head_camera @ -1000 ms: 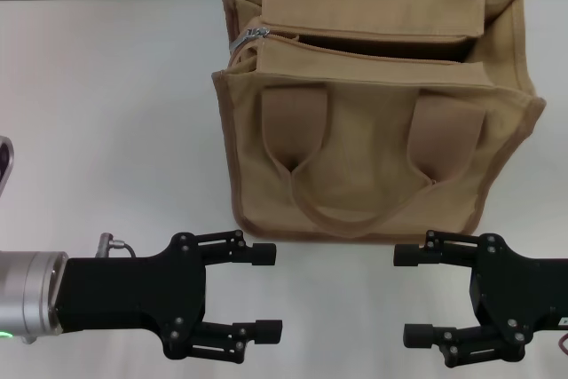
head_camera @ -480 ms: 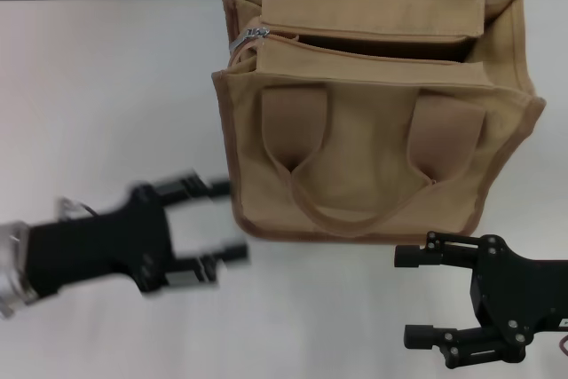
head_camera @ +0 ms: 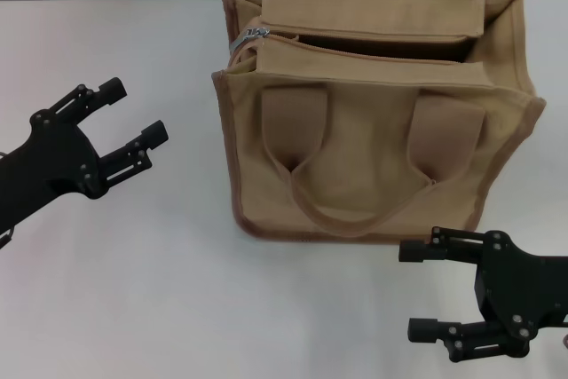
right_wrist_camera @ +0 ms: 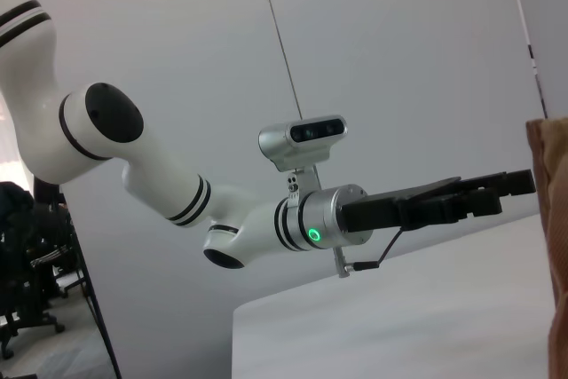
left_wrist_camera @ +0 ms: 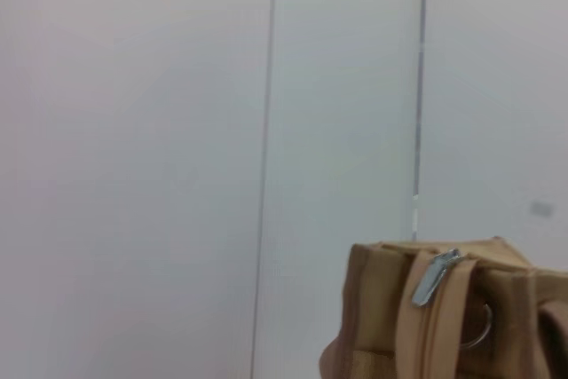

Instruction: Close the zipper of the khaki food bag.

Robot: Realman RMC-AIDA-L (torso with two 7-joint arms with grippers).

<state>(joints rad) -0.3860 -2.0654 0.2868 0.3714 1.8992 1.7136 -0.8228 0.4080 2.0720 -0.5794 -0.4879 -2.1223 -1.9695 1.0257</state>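
Left gripper [head_camera: 133, 114] raised at left side, fingers spread apart, tips angled up and toward middle, nothing between them; black wrist trails off left edge. Right wrist view shows left arm from side: white jointed links, silver wrist with green light, camera on top, gripper [right_wrist_camera: 497, 191] stretched out level. Right gripper [head_camera: 419, 288] low at right, fingers parted, pointing left, empty
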